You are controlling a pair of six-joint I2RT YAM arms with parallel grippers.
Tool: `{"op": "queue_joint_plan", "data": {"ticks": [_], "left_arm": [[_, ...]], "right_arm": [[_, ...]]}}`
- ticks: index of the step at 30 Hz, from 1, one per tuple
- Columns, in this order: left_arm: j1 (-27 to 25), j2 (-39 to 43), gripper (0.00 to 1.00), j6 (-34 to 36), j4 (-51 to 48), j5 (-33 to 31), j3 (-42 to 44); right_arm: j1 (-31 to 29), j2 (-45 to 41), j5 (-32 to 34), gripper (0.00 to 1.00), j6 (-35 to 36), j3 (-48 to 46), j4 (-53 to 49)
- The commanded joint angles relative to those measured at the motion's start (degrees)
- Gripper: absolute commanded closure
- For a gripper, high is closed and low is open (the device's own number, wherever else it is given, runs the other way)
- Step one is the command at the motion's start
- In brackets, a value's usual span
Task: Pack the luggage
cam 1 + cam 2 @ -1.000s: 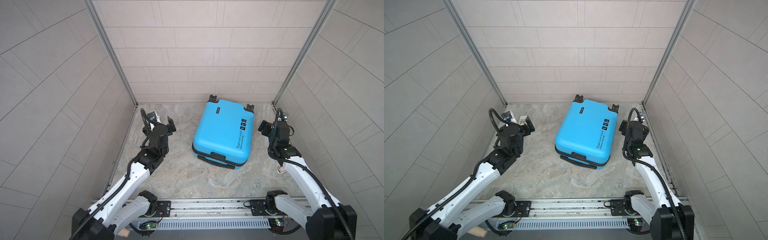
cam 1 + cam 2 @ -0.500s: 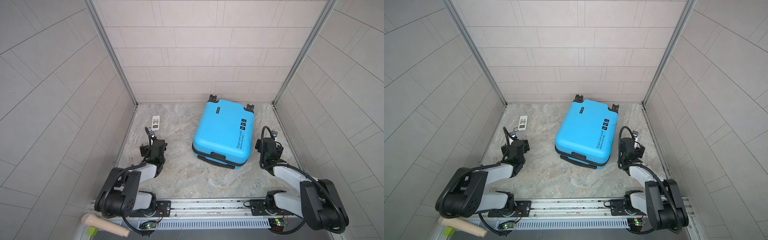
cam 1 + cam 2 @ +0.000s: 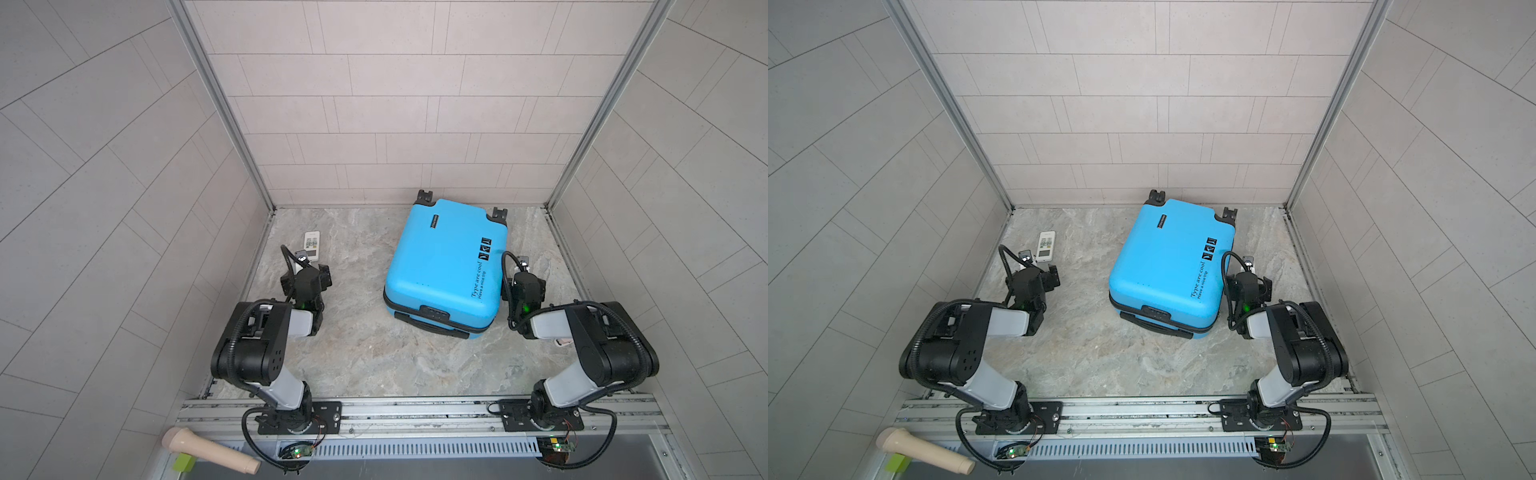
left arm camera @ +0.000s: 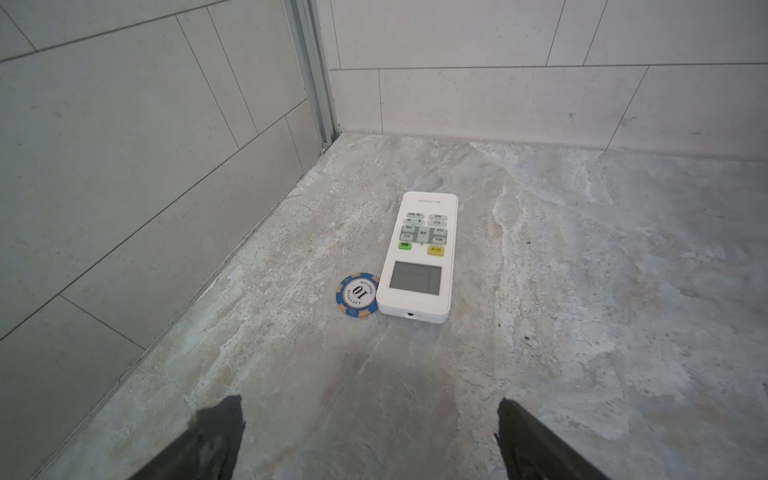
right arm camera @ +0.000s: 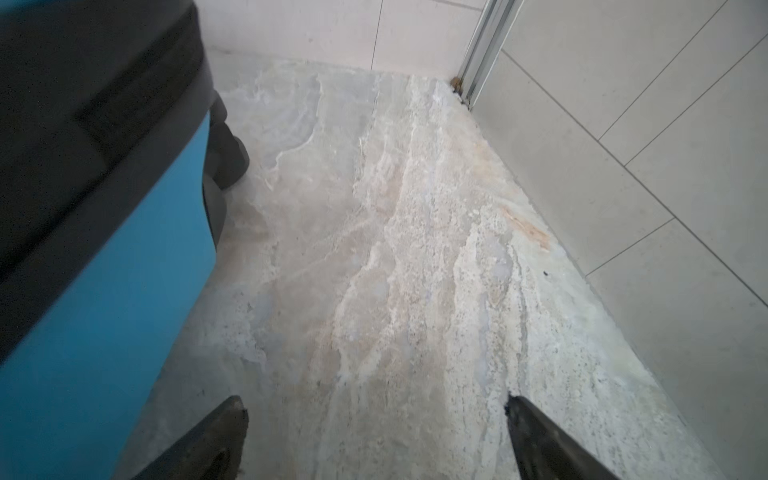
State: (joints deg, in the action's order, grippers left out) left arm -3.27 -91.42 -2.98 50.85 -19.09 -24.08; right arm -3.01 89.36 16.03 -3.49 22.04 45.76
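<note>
The bright-blue hard-shell luggage [image 3: 444,266] lies flat and closed on the marble floor, wheels toward the back wall.

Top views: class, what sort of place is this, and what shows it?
Likely a robot test cell, not a home: tiled walls box in a floor, and a left arm and right arm are bolted to a rail.

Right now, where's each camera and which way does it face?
Top views: high at the front, looking down on the bright-blue hard-shell suitcase; left arm and right arm show.
Left wrist: low, facing the white remote control and blue poker chip; open left gripper shows.
Right wrist: low beside the suitcase, facing the back-right corner; open right gripper shows.
Shared: suitcase in top views and right wrist.
</note>
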Motion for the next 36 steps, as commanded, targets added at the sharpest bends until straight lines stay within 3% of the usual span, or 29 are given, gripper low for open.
{"op": "queue_joint_plan", "data": {"ticks": [1,4,6,8,36], "left_arm": [[-0.15,-0.42,0.0,0.99,3.5,1.73,1.29],[-0.48,0.51,0.0,1.05,2.42,2.07,1.43],[-0.43,0.26,0.0,1.19,2.92,2.06,1.49],[-0.43,0.26,0.0,1.22,3.07,2.1,1.49],[-0.47,-0.63,0.0,1.13,1.39,2.27,0.29]], "right_arm": [[-0.9,-2.2,-1.18,0.02,0.36,3.4,-4.83],[-0.76,-1.3,-1.82,0.01,1.49,1.28,0.81],[-0.62,-3.08,-1.46,0.0,-0.14,3.09,-5.48],[-0.77,-2.05,-1.58,0.01,0.94,1.9,-1.3],[-0.75,-2.7,-1.49,0.0,0.11,2.57,-3.79]]}}
